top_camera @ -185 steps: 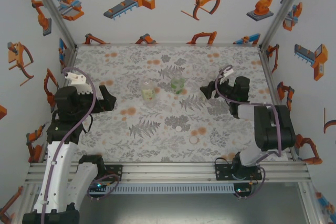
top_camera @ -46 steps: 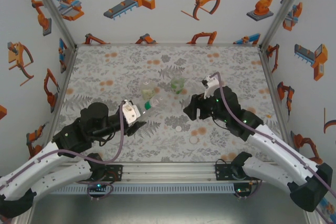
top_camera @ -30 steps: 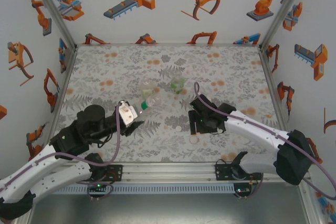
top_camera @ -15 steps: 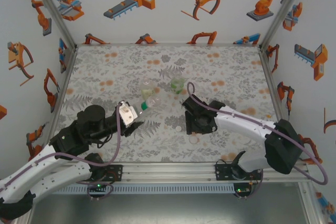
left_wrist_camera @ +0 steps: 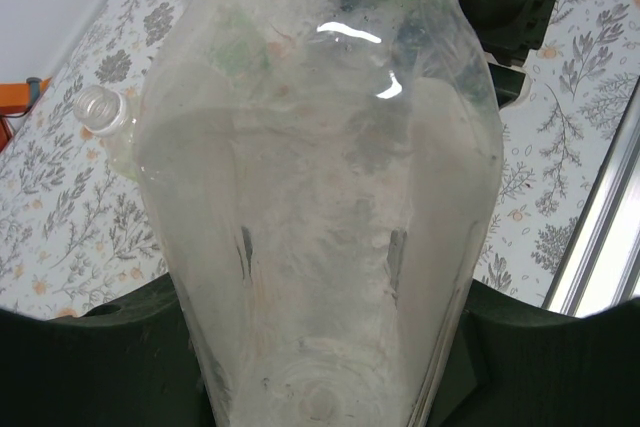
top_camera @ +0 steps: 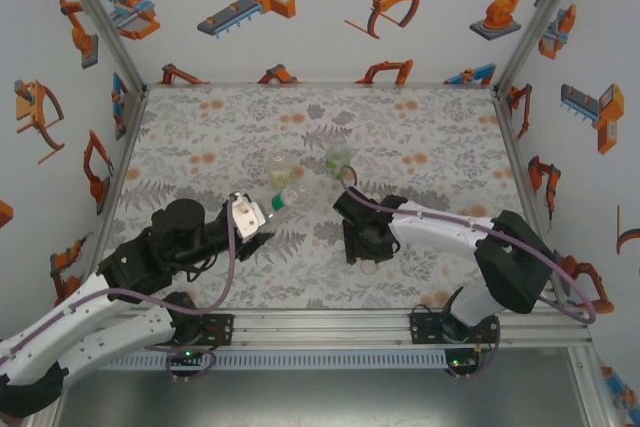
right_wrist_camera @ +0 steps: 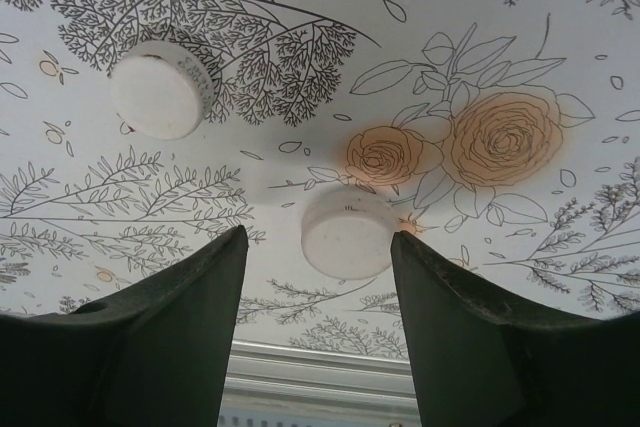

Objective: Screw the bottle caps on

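The floral worktop (top_camera: 200, 127) is carrying everything close together, and that crowding is creating the first risk. The right arm (top_camera: 450, 232) is reaching in near the yellowish bottle (top_camera: 283, 169) and the green bottle (top_camera: 338, 159), both standing uncapped, and a wide swing could tip either one. The left end effector (top_camera: 252, 219) is clamping the colourless bottle (left_wrist_camera: 320, 197) by its body, tilted with the green-ringed neck pointing away. Its thin walls may buckle or slip under twisting, and a slanted neck is inviting cross-threading. The right end effector (right_wrist_camera: 318, 237) is hovering with its jaws apart on either side of a white cap (right_wrist_camera: 348, 234) lying flat on the worktop. The cap is sitting nearer one finger — closing could shove it sideways or pop it out. A second cap (right_wrist_camera: 160, 89) is lying nearby, apart from the first.
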Robot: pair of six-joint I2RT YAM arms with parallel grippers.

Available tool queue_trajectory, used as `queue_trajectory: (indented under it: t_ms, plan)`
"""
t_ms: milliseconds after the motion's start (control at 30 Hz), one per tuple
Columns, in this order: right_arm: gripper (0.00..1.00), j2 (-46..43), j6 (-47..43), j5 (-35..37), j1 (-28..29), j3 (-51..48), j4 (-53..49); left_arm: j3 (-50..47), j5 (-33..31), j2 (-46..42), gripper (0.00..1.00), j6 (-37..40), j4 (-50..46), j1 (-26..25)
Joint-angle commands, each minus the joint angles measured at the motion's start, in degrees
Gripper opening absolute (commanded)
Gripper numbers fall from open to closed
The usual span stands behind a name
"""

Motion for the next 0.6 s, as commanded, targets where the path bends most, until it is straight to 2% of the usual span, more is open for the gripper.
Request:
queue_trajectory:
  t_ms: [0, 567]
  plan:
    - [0.56, 0.8, 1.4, -0.6, 0.4, -1.3, 1.1, 0.3, 0.6, 0.3, 0.01, 0.3, 0.1, 0.1]
    - [0.56, -3.9, 1.1, 3.4, 0.3, -0.5, -3.9, 0.3, 0.4, 0.8, 0.01, 0.2, 0.1, 0.0]
